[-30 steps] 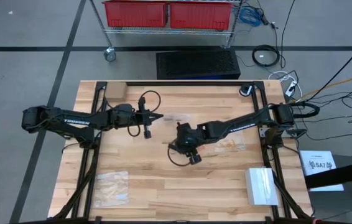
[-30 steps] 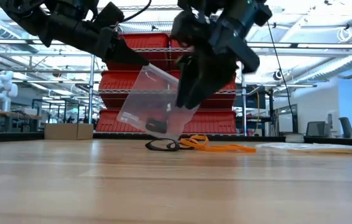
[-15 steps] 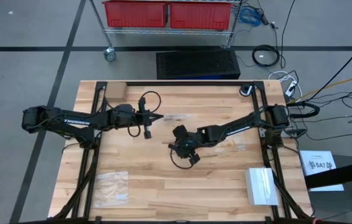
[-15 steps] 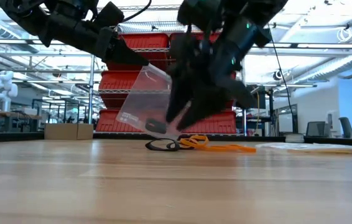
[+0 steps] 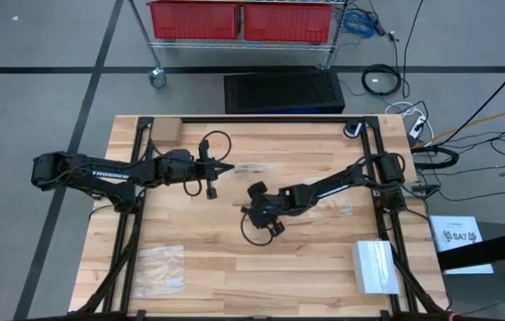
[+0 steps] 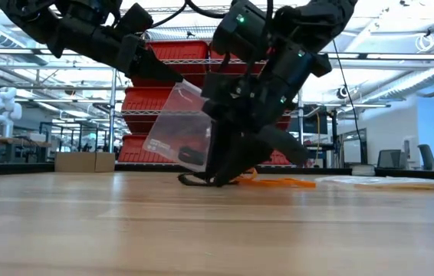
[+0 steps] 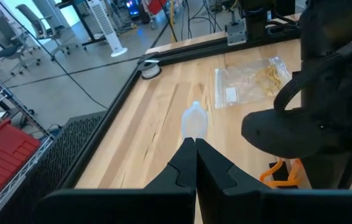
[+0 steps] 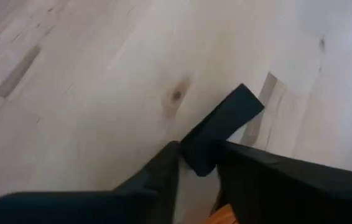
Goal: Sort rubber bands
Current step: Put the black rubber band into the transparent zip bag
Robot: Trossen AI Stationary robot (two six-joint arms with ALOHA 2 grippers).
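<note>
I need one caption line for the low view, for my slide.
Left pincer holds up a clear bag; right pincer reaches down to rubber bands.

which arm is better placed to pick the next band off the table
Right. Its hand is down at the table beside the loose rubber bands, while the left hand is shut on the clear bag, holding it up.
</note>
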